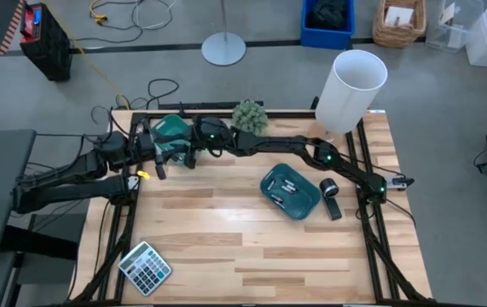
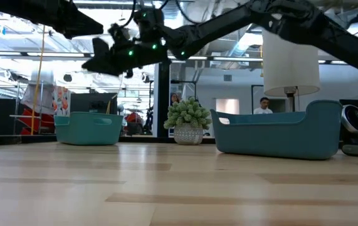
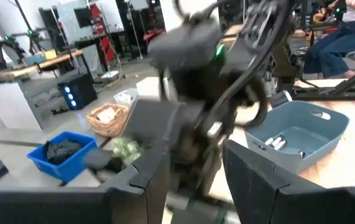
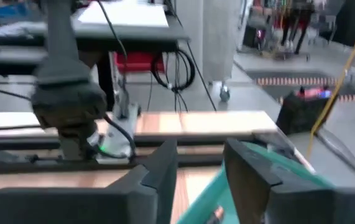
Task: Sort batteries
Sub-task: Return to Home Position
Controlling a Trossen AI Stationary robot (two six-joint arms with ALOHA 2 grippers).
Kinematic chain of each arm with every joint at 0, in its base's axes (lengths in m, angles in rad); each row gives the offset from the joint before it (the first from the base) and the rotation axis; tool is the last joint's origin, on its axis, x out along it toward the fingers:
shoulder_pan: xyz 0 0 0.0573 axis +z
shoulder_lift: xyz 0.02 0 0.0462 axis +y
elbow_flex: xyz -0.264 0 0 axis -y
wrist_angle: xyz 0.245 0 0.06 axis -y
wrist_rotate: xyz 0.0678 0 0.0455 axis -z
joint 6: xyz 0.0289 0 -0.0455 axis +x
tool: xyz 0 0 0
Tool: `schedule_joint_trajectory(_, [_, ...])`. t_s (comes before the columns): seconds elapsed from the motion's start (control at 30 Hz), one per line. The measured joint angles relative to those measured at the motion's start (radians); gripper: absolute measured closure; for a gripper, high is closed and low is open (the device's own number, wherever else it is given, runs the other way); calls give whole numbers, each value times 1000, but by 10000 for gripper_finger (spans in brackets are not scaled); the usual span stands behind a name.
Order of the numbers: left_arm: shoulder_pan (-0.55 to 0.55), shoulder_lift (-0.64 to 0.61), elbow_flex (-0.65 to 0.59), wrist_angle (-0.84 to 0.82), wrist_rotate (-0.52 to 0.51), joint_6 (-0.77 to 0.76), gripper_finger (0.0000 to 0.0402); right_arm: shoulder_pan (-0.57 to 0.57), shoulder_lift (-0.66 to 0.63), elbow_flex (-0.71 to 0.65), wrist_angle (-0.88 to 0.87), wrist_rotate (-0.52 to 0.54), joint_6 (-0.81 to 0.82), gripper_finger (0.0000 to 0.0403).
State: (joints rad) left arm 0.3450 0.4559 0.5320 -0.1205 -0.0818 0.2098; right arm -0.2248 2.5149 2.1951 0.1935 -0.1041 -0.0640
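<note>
Left claw (image 3: 196, 154) was open and empty, with a clear gap between its fingers. Right claw (image 4: 200, 149) was the same, open and holding nothing. Both hung raised off the table (image 1: 226, 247), close beside each other, with the green tray (image 1: 172, 128) just under them. The right arm's wrist sat straight ahead of the left claw, very near. No loose batteries showed on the wood near either claw. The batteries (image 1: 286, 188) in view lay in the blue tray (image 1: 305, 205), well away from both claws toward the right arm's base, with a black-and-silver cylinder (image 1: 330, 196) just past it. The arms mostly hid the green tray's contents. A plant (image 1: 249, 117) stood just beside the right forearm, a white tube (image 1: 350, 85) was further along it, and a calculator (image 1: 145, 267) was far off at the table's near edge. Main risk, by my judgement: the arms were crowded, so if both pulled back together, wrists or cables could clip. A claw dipping on the way out could hook the green tray's rim and shift or tip it, spilling sorted batteries. The right arm swinging wide could brush the plant.
</note>
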Motion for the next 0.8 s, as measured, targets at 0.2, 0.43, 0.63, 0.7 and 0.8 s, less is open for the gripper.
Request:
schedule_joint_trajectory(0.2, [0,-50,-31,-4,0,-20,260,3,-153,-221,110,0,-43,309])
schedule_joint_trajectory(0.43, [0,-109,-59,12,0,-27,260,-21,-431,-754,471,3,-37,367])
schedule_joint_trajectory(0.63, [0,-78,-61,16,22,-37,260,-27,-668,-1195,710,3,-31,397])
schedule_joint_trajectory(0.7, [0,-51,-61,22,27,-46,260,-25,-751,-1320,760,3,-31,399])
schedule_joint_trajectory(0.8, [0,-2,-61,31,27,-57,260,-17,-878,-1498,847,4,-31,399])
